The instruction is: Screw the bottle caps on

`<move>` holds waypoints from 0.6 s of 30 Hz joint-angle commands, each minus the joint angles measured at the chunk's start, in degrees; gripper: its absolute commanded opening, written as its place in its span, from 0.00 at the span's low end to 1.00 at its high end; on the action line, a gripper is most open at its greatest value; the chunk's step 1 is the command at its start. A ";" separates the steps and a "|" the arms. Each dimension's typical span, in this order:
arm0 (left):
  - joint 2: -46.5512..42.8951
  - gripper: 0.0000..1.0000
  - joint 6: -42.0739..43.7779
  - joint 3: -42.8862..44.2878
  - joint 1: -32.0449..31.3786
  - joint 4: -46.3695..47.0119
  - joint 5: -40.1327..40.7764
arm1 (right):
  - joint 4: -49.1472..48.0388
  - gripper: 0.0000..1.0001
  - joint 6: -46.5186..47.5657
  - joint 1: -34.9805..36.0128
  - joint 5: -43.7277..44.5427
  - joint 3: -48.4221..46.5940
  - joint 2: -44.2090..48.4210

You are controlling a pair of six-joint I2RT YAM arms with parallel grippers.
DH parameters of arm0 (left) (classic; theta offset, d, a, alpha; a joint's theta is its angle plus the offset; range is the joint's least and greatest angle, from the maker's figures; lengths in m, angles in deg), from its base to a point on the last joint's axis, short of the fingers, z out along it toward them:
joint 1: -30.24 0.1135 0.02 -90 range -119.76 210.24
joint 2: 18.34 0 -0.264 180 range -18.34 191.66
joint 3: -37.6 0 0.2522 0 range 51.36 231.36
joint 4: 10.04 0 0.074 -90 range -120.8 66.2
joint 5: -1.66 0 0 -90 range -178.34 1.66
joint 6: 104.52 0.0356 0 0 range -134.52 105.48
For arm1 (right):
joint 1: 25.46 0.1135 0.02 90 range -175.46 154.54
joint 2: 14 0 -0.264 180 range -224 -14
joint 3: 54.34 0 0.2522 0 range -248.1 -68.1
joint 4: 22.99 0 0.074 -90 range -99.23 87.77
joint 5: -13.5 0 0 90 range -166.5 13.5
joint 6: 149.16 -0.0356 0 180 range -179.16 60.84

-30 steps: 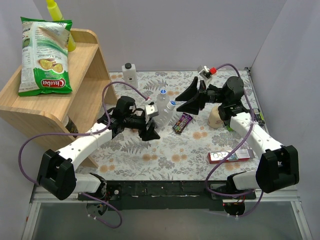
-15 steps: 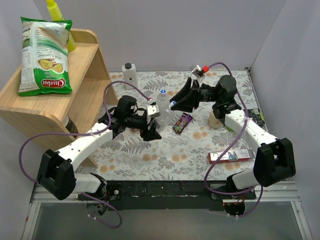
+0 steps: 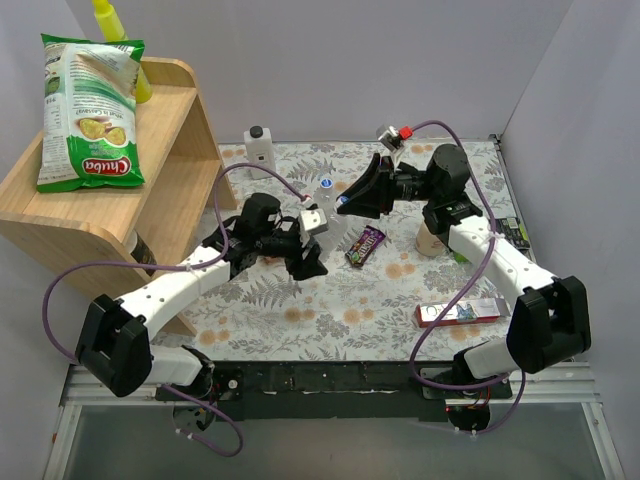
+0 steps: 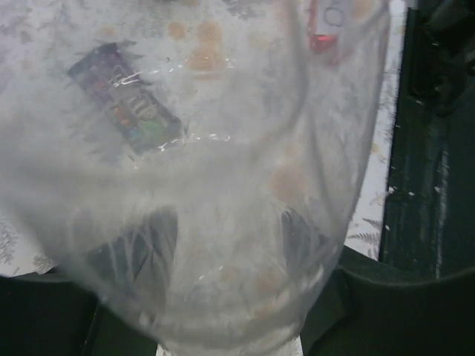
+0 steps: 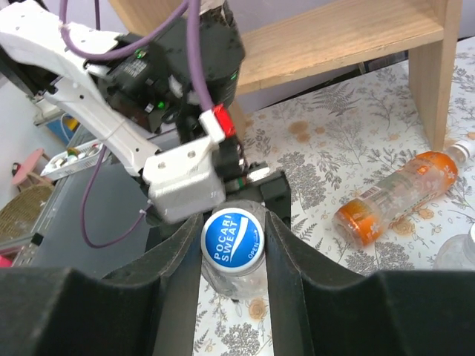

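Note:
A clear bottle is held tilted in my left gripper, which is shut on its body; the bottle fills the left wrist view. In the top view that bottle is over mid-table with the left gripper low on it. Its blue bottle cap is on its neck. My right gripper has both fingers pressed against the cap's sides, and in the top view the cap shows at the right gripper's fingertips. A second clear bottle's blue cap shows just behind. An orange bottle lies on its side by the shelf.
A wooden shelf with a chips bag stands at the left. On the table are a white square bottle with a black cap at the back, a candy bar, a cream bottle and a red-and-white box.
My right gripper moved left over the held bottle and closed onto its cap. The left arm shifted slightly with the bottle still in its grip.

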 commanded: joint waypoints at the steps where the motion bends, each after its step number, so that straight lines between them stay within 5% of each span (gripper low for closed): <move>1: -1.10 0.00 -0.92 -1.63 -8.32 8.12 16.02 | 18.89 0.01 8.47 1.58 15.58 -7.58 1.38; 6: -0.75 0.06 -5.42 -2.69 -10.98 11.74 23.21 | 28.54 0.01 14.99 2.37 23.53 -9.17 3.31; 8: -1.02 0.29 -3.68 -2.69 -10.98 10.08 24.08 | 33.61 0.01 21.81 1.41 22.74 -10.13 4.01; 9: -1.37 0.55 -3.49 -3.21 -10.98 8.94 24.87 | 34.60 0.01 23.51 0.80 21.86 -10.40 4.63; 12: -3.21 0.93 -2.87 -5.40 -10.89 7.26 29.26 | 42.83 0.01 31.94 -2.45 18.96 -13.03 4.72; 18: -5.50 0.98 -3.93 -9.28 -10.80 3.66 33.75 | 51.65 0.01 46.44 -7.29 20.18 -17.87 2.97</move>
